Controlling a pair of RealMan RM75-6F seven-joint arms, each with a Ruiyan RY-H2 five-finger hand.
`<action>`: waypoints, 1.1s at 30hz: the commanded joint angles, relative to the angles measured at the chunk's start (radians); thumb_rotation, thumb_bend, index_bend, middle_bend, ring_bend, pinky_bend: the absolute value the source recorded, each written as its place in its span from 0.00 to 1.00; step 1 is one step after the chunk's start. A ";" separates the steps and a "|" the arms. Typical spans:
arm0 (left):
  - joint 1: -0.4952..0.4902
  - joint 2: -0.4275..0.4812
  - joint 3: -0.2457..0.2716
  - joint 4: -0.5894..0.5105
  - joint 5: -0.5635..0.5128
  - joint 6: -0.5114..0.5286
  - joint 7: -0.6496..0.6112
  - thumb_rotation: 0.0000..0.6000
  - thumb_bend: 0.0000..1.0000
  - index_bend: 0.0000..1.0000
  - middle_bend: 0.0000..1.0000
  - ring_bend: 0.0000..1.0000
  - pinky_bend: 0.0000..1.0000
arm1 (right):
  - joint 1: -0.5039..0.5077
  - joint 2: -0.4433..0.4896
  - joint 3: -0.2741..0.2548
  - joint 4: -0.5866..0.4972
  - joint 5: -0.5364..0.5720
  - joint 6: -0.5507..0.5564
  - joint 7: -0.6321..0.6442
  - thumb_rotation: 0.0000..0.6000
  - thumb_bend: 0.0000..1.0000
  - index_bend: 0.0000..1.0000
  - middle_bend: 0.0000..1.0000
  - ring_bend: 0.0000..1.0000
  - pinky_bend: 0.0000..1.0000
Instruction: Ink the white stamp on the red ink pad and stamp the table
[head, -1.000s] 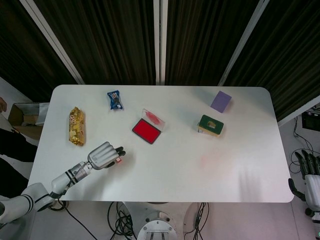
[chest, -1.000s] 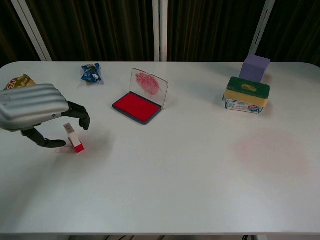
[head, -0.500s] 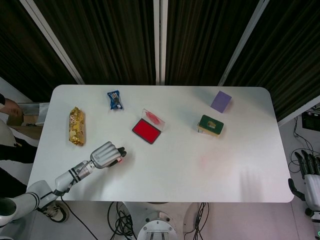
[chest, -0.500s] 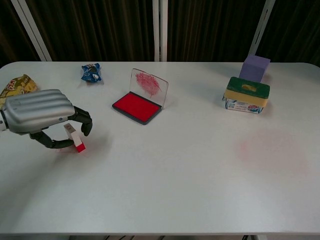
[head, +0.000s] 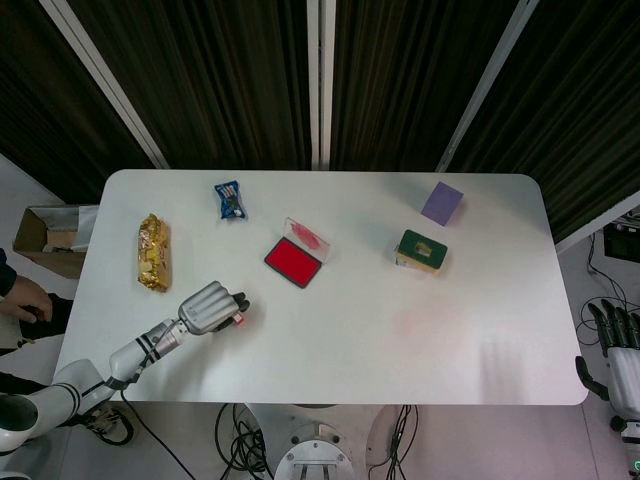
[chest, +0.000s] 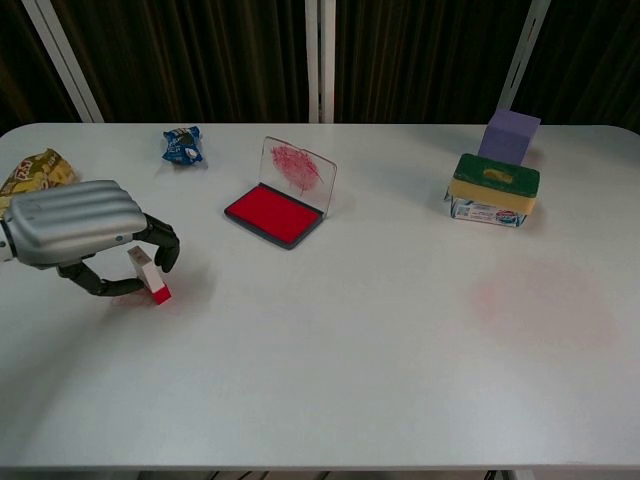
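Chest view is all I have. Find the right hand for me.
Observer: The right hand is off the table, past its right edge near the front corner, fingers apart and holding nothing.
Operator: The left hand has the white stamp. Check what lies beyond the table on that side.
Observer: A cardboard box sits past the left edge, and a person's hand shows in front of it, apart from the robot's arm.

Lying across the far side: a gold snack bag (head: 152, 253), blue wrapper (chest: 183, 145), purple block (chest: 509, 135), green-topped sponge box (chest: 494, 190).
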 joint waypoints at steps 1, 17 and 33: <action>0.000 0.000 0.002 0.000 -0.002 0.004 0.000 1.00 0.35 0.47 0.47 0.95 1.00 | 0.001 -0.001 0.000 0.000 0.000 -0.002 -0.001 1.00 0.32 0.00 0.00 0.00 0.00; 0.001 -0.017 0.006 0.017 -0.021 0.011 -0.007 1.00 0.35 0.54 0.53 0.96 1.00 | -0.001 -0.001 -0.001 0.006 0.003 -0.002 0.004 1.00 0.32 0.00 0.00 0.00 0.00; -0.092 0.080 -0.105 -0.173 -0.152 -0.101 -0.212 1.00 0.38 0.58 0.58 0.98 1.00 | 0.002 -0.005 0.000 0.011 0.001 -0.006 0.013 1.00 0.32 0.00 0.00 0.00 0.00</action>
